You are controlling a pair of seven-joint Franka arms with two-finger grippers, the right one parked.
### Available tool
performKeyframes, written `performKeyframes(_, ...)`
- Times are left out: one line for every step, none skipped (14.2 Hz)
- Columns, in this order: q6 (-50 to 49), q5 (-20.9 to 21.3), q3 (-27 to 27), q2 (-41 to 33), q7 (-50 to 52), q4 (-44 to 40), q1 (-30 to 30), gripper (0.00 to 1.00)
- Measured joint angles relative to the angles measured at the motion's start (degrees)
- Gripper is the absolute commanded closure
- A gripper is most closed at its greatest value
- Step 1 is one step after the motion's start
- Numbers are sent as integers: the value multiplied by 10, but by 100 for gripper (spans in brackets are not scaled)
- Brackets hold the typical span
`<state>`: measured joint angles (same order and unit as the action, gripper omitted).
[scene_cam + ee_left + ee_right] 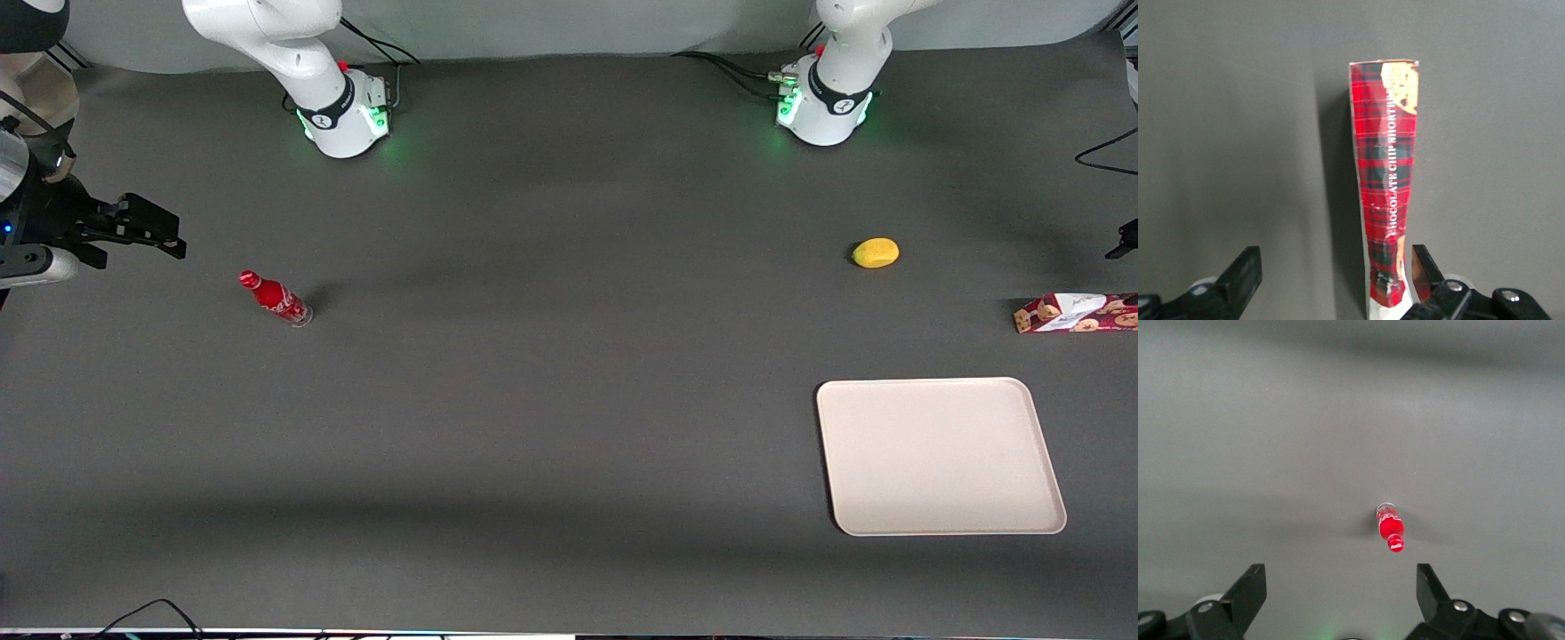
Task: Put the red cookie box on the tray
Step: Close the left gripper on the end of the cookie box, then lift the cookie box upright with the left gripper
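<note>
One tray [941, 455] bare; end effector [1335, 280] spread above red cookie box [1386, 193].

Front view: you look steeply down on the whole surface [551, 400] from high up. Left wrist view: your gripper [1336, 275] camera hangs close above the red cookie box [1386, 193], shared with the front view.

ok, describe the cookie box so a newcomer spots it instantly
Start at the cream tray toward the working arm's end of the table. The red cookie box lies on the mat farther from the front camera than the tray, partly cut off by the frame edge, the open gripper above it. Unlike the lemon, it's long, tartan-red, with cookie pictures.
</note>
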<state>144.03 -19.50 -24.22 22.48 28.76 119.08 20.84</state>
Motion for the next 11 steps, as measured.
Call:
performKeyframes(0,-2,0,3,1,-4,-1,0)
performKeyframes(0,-7,0,7,1,-7,-2,0)
performKeyframes(0,-11,0,13,1,-10,-2,0)
performKeyframes(0,-13,0,20,1,-12,-2,0)
performKeyframes(0,-14,0,26,1,-13,-2,0)
performKeyframes(0,-15,0,31,1,-15,-2,0)
performKeyframes(0,-15,1,36,1,-15,-2,0)
performKeyframes(1,-17,3,40,1,-16,-2,0)
performKeyframes(3,-19,5,46,1,-17,-2,0)
performKeyframes(6,-20,7,52,1,-19,-3,0)
performKeyframes(7,-21,9,56,1,-20,-3,0)
